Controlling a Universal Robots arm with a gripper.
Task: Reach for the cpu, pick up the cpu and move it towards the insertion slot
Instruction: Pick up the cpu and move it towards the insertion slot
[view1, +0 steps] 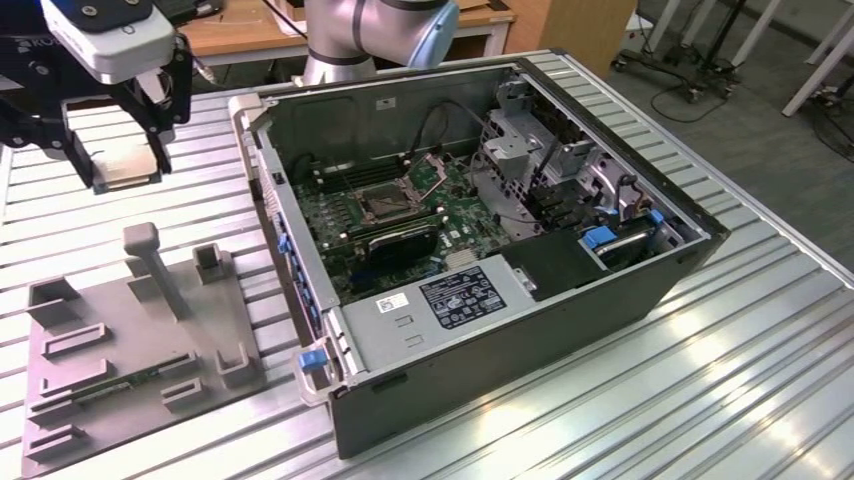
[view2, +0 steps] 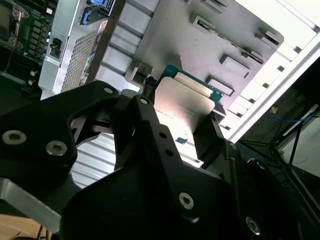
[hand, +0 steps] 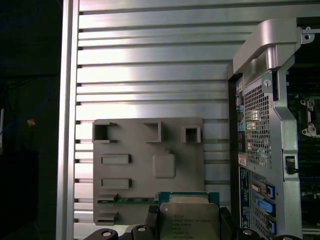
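Silvery cpu clamped in closed jaws, lifted above grey tray — beside open computer case

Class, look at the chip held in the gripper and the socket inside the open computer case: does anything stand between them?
No. The case's near side wall stands lower than the chip, clamped in the gripper above the table. The case is open on top, and nothing visible covers the socket.

Claw hangs high over the ribbed metal counter, clamped on the cpu, at the exterior view's left. Grey tray lies below it on the counter. Open computer case beside the tray; the insertion slot sits on its green board, well apart from the claw.
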